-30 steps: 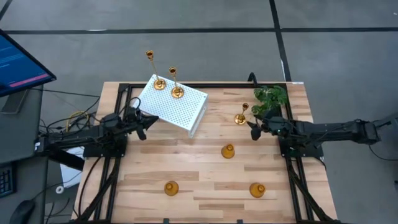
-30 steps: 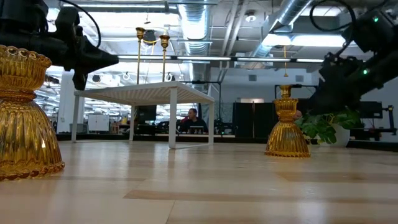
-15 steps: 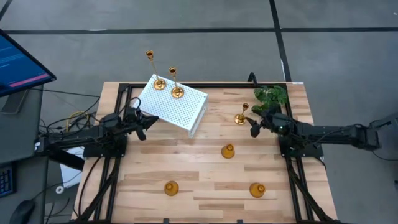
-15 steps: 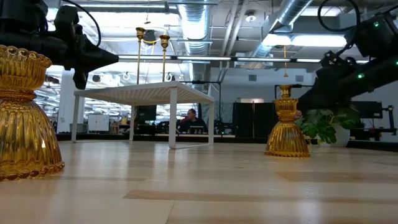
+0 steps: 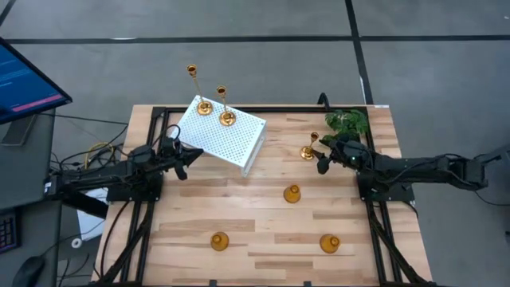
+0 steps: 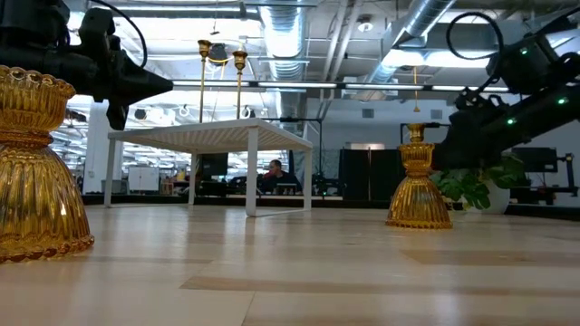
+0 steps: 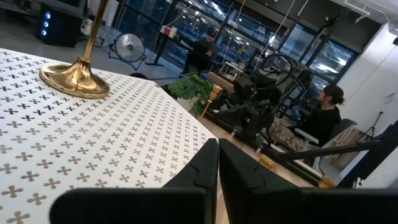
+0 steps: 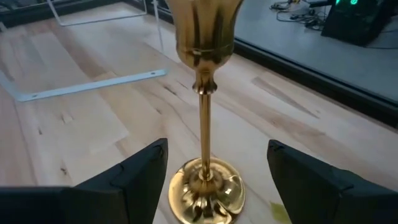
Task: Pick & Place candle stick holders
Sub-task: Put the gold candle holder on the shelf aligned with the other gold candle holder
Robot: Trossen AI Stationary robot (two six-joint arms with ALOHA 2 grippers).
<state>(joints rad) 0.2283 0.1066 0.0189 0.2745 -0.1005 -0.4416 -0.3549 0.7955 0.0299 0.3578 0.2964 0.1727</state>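
Note:
Two tall gold candle stick holders stand on a white perforated stand at the far left. A third tall holder stands by its round base on the table at the far right. My right gripper is open just beside it; in the right wrist view its fingers stand on either side of the thin stem, apart from it. Three short bell-shaped holders sit on the near half of the table. My left gripper waits shut at the stand's left side.
A green leafy plant stands at the far right corner, just behind my right gripper. The white stand's legs rest on the table. Bare wood lies between the bell-shaped holders. People sit in the room beyond the table.
My right gripper has moved a little toward the tall holder on the table, sinking slightly and tipping up, and has stayed open.

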